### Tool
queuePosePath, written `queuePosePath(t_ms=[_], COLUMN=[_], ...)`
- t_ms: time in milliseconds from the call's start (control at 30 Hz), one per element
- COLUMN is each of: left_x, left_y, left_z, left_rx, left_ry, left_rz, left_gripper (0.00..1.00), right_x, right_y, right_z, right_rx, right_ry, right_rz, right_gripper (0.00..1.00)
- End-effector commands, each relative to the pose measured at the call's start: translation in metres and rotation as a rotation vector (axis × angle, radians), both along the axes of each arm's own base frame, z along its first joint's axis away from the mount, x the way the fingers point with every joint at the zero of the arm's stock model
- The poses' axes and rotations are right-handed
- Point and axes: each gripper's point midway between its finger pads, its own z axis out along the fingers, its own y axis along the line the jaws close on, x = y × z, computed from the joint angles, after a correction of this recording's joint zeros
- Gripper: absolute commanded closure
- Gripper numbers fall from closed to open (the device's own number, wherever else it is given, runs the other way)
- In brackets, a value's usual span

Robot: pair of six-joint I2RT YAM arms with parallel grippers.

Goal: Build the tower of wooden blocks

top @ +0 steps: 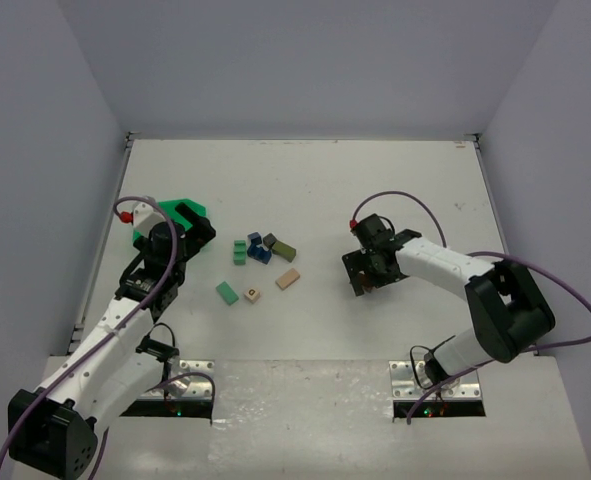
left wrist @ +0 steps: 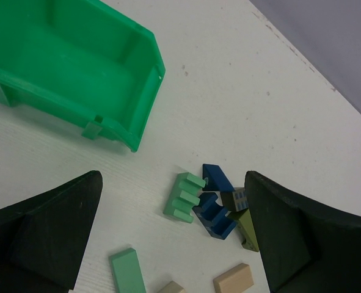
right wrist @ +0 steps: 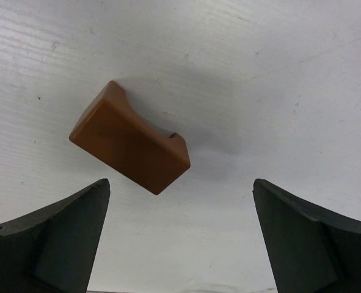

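- Spreading under everything is a white, faintly scuffed table, closed in by pale grey walls on three sides.
- Left gripper: its fingers are spread wide and have hold of nothing.
- One green bin lies beyond the left finger's tip, with nothing in the part that shows.
- The wood block tower is not stacked. It is a loose huddle of pieces beyond the gap between the fingers and nearer the right one.
- Counted: two green blocks, two blue blocks and two tan blocks. The olive blocks are perhaps two, but the right finger half hides them.
- Right gripper: its fingers are spread wide and grip nothing.
- One brown block sits just beyond the fingertips, nearer the left finger and touching neither, well apart from the huddle.
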Motion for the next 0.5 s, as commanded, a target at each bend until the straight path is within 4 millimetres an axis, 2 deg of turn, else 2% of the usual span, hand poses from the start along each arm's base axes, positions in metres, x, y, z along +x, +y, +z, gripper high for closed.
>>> queuePosePath(t_ms=[0, 200, 467], left_x=[0.010, 0.009, 0.011], left_y=[-0.004, -0.003, -0.003], left_z=[0.023, 0.022, 0.018], left_rx=[-0.010, -0.009, -0.004], left_ry=[-0.064, -0.063, -0.049], left_rz=[-0.009, -0.008, -0.002], left_gripper=[0.00, 0.00, 0.00], right_x=[0.014, 0.024, 0.031], right_y=[-0.006, -0.019, -0.022], right_z=[0.003, -0.003, -0.005], right_rx=[-0.001, -0.029, -0.038], right_ry=[-0.072, -0.080, -0.085], right_rz=[-0.082, -0.169, -0.177], right_gripper=[0.01, 0.01, 0.01])
